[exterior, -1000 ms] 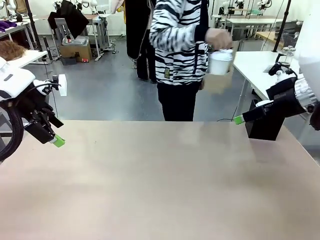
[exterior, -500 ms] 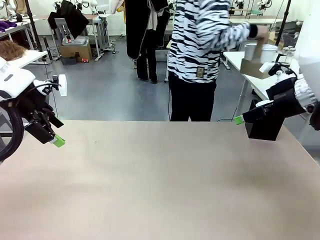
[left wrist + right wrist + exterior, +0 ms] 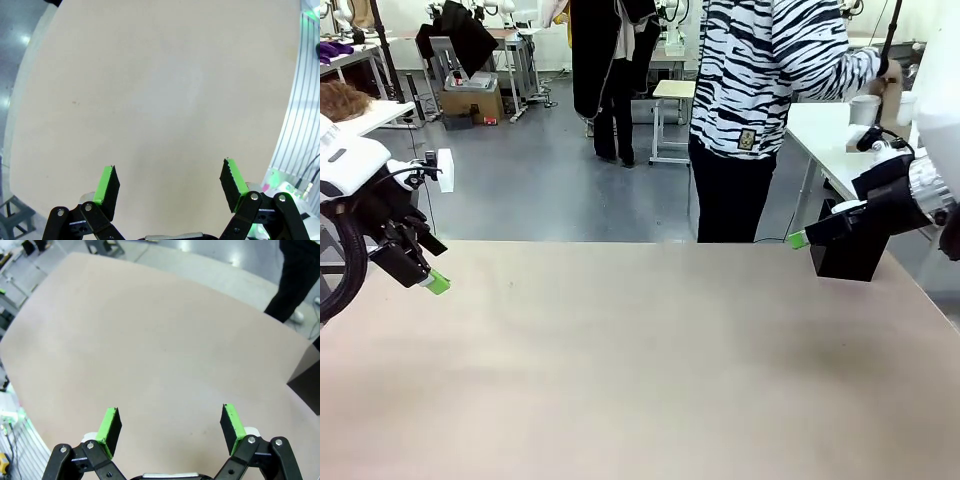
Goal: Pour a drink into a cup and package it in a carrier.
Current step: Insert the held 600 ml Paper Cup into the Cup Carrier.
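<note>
since one second ago the person (image 3: 770, 110) in the zebra-striped top has stepped from the middle of the far side toward the right of the front view, carrying the cup and carrier away from the shared table (image 3: 640, 370) to a white side table (image 3: 830, 135) behind it. both arms sit where they were.

cup (image 3: 865, 108): white, now at the far right of the front view, on or just above the white side table, beside the person's outstretched hand (image 3: 890, 85). cannot tell whether it is set down. carrier (image 3: 892, 98): only a blurred brown patch by that hand, mostly hidden behind the right arm; its slots cannot be made out. no drink can be made out.

left tool (image 3: 432, 280): held above the far-left part of the table, green pad tips pointing down and to the right. left wrist view shows its fingers (image 3: 107, 186) spread wide apart, nothing between them, bare tabletop beyond.

right tool (image 3: 798, 239): held at the far right edge of the table, tip pointing left, just in front of a black box (image 3: 848, 255) standing at that edge. right wrist view shows its fingers (image 3: 111, 426) likewise wide apart and holding nothing, with the table surface beyond, the person's dark trouser leg (image 3: 295, 280) at the upper right and a dark corner of the box at the right edge.
</note>
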`<state>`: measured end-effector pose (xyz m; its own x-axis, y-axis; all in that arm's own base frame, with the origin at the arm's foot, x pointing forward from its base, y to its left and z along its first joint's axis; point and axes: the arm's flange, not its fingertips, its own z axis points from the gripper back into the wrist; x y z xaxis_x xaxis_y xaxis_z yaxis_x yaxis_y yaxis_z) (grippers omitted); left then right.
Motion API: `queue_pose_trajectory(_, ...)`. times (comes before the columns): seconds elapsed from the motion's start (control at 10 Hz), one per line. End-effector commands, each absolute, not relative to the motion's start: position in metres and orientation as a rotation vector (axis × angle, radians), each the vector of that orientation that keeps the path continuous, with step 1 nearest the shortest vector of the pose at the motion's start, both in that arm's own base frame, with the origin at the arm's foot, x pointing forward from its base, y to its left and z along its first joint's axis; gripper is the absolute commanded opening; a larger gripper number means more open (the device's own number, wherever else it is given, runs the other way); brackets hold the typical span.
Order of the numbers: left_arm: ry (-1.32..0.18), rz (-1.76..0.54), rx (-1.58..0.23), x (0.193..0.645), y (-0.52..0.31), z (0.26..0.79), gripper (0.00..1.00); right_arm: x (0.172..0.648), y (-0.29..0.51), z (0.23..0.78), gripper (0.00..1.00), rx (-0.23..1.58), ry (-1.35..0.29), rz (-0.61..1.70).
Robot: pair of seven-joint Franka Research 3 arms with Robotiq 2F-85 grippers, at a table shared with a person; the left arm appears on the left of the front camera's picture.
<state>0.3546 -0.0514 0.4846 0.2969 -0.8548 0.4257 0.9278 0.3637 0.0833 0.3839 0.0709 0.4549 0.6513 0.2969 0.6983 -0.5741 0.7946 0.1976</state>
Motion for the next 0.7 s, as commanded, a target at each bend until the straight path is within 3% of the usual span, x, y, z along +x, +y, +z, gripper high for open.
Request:
queue_pose_trajectory(0.0,-0.452,-1.209,-0.2,0.3556,-0.0494,0.4834,1.0,0.3844,0.0688,0.4519,1.0,0.424,-0.72,0.526)
queue_pose_trajectory(0.6,-0.452,-1.209,-0.2,0.3556,-0.0494,0.4834,1.0,0.3844,0.0688,0.4519,1.0,0.424,-0.72,0.526)
